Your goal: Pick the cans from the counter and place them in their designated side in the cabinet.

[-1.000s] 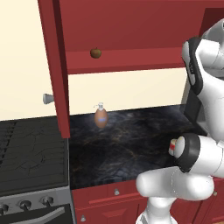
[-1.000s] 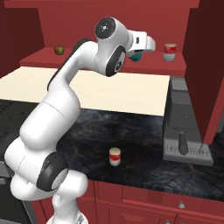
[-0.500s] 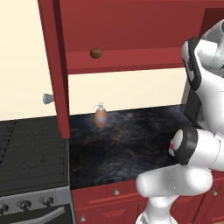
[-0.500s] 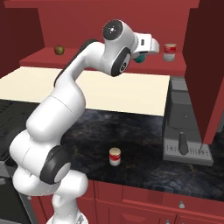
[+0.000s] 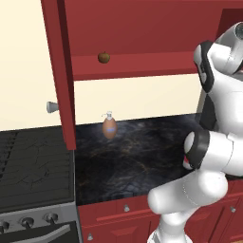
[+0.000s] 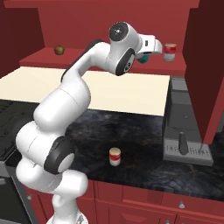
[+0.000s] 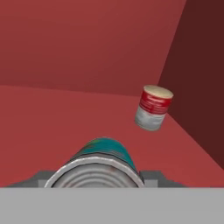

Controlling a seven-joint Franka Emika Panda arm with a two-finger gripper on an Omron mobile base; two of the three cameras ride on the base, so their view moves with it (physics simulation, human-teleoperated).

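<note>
Red cabinet (image 6: 109, 26) shelf (image 7: 52, 118): gripper (image 6: 154, 47) clamps teal can (image 7: 105, 151) nr red-band can (image 7: 153, 107).

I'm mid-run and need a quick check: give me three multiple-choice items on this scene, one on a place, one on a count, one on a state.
1. Where is the apple?
A. on the cabinet shelf
B. on the counter
C. on the stove

2. How many red-banded cans are in sight?
A. none
B. one
C. two

3. What is the end effector doing?
A. hanging open over the counter
B. shut on the teal can
C. gripping the soap bottle

Key: 1 A, the apple sits on the red shelf at its far left. 2 C, one can stands on the shelf, another on the black counter. 3 B, the teal can lies between the fingers in the hand view.
</note>
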